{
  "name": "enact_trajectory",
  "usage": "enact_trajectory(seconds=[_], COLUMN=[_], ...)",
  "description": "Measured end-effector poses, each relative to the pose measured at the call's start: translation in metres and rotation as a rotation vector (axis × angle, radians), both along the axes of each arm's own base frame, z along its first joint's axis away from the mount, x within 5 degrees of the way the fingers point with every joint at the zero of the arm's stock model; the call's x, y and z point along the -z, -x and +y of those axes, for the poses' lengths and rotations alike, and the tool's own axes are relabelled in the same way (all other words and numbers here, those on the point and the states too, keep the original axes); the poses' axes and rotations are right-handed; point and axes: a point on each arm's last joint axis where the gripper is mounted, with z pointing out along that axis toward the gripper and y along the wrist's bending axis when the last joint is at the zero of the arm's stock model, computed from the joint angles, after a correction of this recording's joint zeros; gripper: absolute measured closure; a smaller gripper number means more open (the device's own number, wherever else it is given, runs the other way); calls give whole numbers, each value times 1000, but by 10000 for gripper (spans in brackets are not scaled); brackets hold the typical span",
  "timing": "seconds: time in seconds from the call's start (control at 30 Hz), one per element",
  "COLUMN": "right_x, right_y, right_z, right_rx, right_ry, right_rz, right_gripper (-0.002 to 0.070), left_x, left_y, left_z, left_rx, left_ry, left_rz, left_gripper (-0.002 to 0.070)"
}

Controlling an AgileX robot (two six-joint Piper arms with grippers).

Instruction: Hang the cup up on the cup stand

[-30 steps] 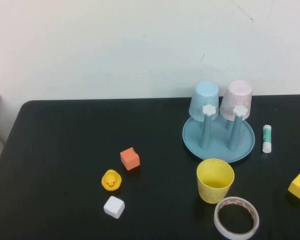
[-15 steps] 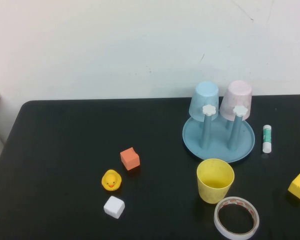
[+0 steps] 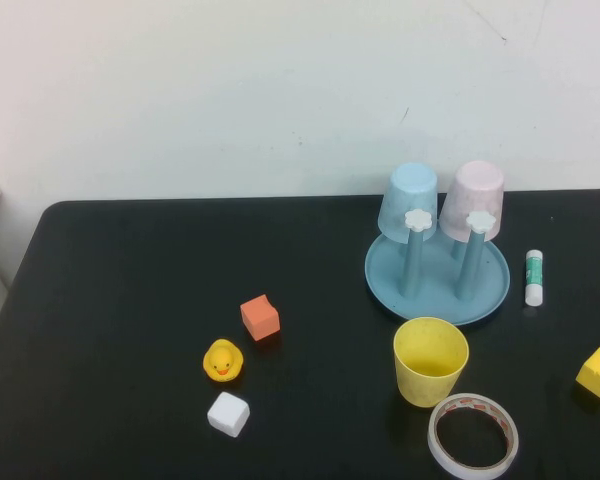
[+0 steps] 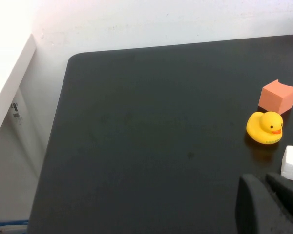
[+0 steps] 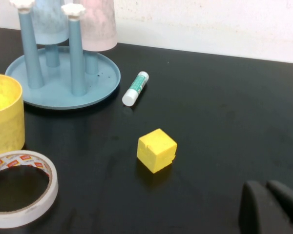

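The yellow cup (image 3: 430,360) stands upright, mouth up, on the black table just in front of the cup stand (image 3: 437,278); its edge also shows in the right wrist view (image 5: 5,114). The stand is a round blue-grey tray with blue pegs topped by white flower caps (image 5: 73,9). A pale blue cup (image 3: 410,198) and a pale pink cup (image 3: 475,198) hang upside down on its back pegs. Neither gripper shows in the high view. My left gripper (image 4: 266,183) is shut and empty near the duck. My right gripper (image 5: 267,187) is shut and empty near the yellow cube.
A tape roll (image 3: 472,436) lies right in front of the cup. A glue stick (image 3: 533,277) lies right of the stand, a yellow cube (image 3: 598,372) further right. An orange cube (image 3: 260,317), a rubber duck (image 3: 222,360) and a white cube (image 3: 228,413) sit left of centre.
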Motion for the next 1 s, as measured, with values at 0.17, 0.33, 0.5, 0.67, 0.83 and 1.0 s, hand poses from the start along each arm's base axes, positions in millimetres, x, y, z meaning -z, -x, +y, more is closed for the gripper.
enact_trajectory(seconds=[0.17, 0.33, 0.5, 0.67, 0.83, 1.0], right_x=[0, 0, 0, 0, -4, -30], right_y=[0, 0, 0, 0, -2, -5], right_z=[0, 0, 0, 0, 0, 3], right_rx=[0, 0, 0, -6, -19, -39], right_ry=[0, 0, 0, 27, 63, 70], right_rz=[0, 0, 0, 0, -65, -368], right_gripper=[678, 678, 678, 678, 678, 678], left_x=[0, 0, 0, -4, -20, -45], left_y=[0, 0, 0, -1, -3, -1], left_z=[0, 0, 0, 0, 1, 2], left_rx=[0, 0, 1, 1, -10, -26], left_ry=[0, 0, -15, -23, -6, 21], left_rz=[0, 0, -2, -44, -225, -505], left_gripper=[676, 676, 676, 676, 676, 676])
